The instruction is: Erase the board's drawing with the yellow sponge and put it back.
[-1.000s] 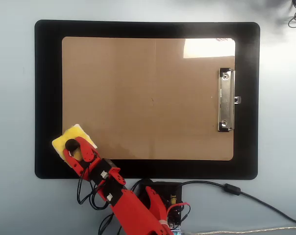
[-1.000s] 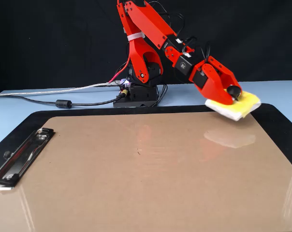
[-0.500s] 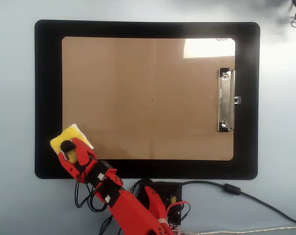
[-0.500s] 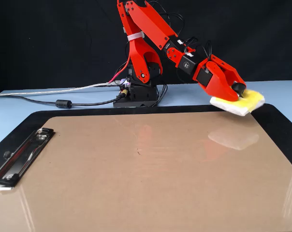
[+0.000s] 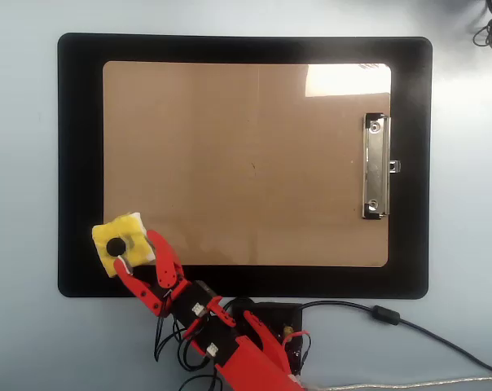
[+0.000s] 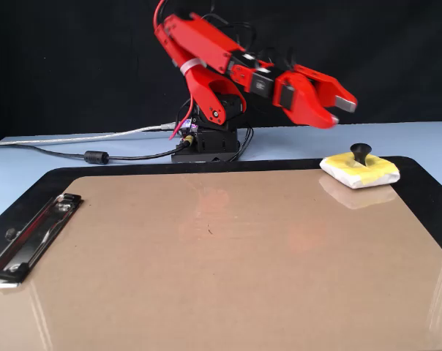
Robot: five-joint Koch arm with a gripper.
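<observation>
The yellow sponge (image 5: pixel 120 242) (image 6: pixel 359 170) with its black knob lies flat, straddling the edge of the board (image 5: pixel 230 122) (image 6: pixel 206 292) and the black mat: near the lower left corner in the overhead view, far right in the fixed view. My red gripper (image 5: pixel 138 251) (image 6: pixel 340 111) is open and holds nothing. It hangs in the air above the sponge and a little toward the arm's base, clear of the knob. The drawing (image 5: pixel 252 168) (image 6: pixel 209 231), a tiny black mark, sits near the middle of the board.
A black mat (image 5: pixel 79 163) (image 6: pixel 426 191) surrounds the board. The silver clip (image 5: pixel 375 167) (image 6: pixel 31 234) is on the short edge opposite the sponge. The arm's base (image 5: pixel 266 326) (image 6: pixel 210 142) and cables (image 6: pixel 96 156) lie beside the mat's long edge.
The gripper has opened and let go of the sponge, then lifted and drawn back toward the base. The sponge now rests flat on the board's corner.
</observation>
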